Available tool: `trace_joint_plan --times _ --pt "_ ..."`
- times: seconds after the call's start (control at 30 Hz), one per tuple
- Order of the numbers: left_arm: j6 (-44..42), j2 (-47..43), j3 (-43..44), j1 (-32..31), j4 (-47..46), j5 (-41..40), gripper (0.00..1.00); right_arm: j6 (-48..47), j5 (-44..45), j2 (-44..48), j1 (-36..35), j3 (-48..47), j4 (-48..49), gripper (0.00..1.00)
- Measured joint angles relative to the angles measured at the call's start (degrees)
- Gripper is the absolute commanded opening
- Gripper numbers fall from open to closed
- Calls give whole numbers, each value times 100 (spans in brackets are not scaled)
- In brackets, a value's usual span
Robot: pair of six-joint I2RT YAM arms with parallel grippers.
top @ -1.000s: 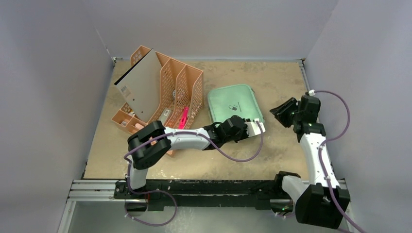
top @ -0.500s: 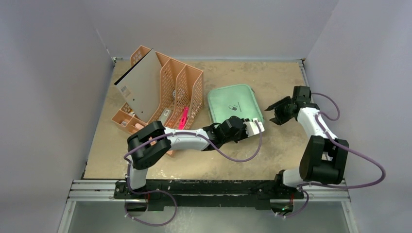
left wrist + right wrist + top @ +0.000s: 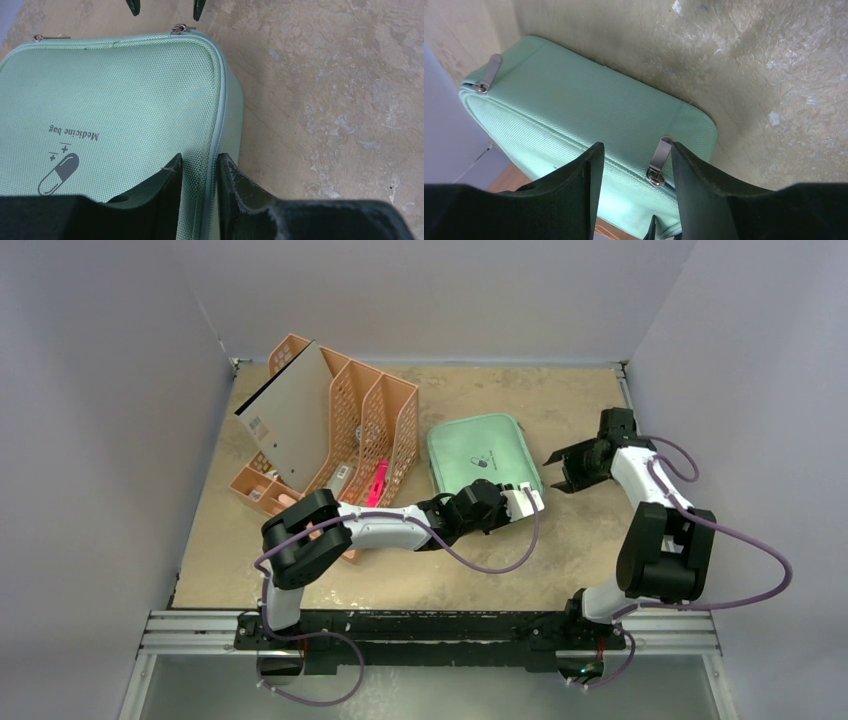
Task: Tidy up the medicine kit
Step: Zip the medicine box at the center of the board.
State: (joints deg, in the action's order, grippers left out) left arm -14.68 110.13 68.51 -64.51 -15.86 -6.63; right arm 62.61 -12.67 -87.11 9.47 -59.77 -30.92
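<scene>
R gripper (image 3: 635,146) spread, zipper pull (image 3: 659,159) betw. its tips: to be nipped squarely, low on tab, while medicine kit (image 3: 115,100) rim is clamped by L gripper (image 3: 199,167).

The medicine kit (image 3: 483,450) is mint green with a fine woven texture, printed with grey lettering and a half-grey pill; its zipper pulls (image 3: 659,159) are silver. The file rack (image 3: 365,415) is orange mesh, with a pink item (image 3: 378,483) inside. The table (image 3: 570,400) is mottled sandy beige, the cables (image 3: 497,569) purple

Top cam overhead, facing down; both wrist cams close-up, sharing medicine kit (image 3: 125,100).
</scene>
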Motion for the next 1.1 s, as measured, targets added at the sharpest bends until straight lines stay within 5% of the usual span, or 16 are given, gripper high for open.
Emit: trace_joint_plan --times 0.2,0.33,0.47,1.1 --pt "55 0 0 0 0 0 25 107 -33 -131 -166 125 2 43" --pt "68 0 -2 0 0 0 25 129 -37 -221 -197 173 111 13" --pt "83 0 -2 0 0 -2 25 76 -26 -212 -208 214 136 0" --pt "817 313 372 2 -15 -173 25 -855 275 828 -214 1287 1414 0"
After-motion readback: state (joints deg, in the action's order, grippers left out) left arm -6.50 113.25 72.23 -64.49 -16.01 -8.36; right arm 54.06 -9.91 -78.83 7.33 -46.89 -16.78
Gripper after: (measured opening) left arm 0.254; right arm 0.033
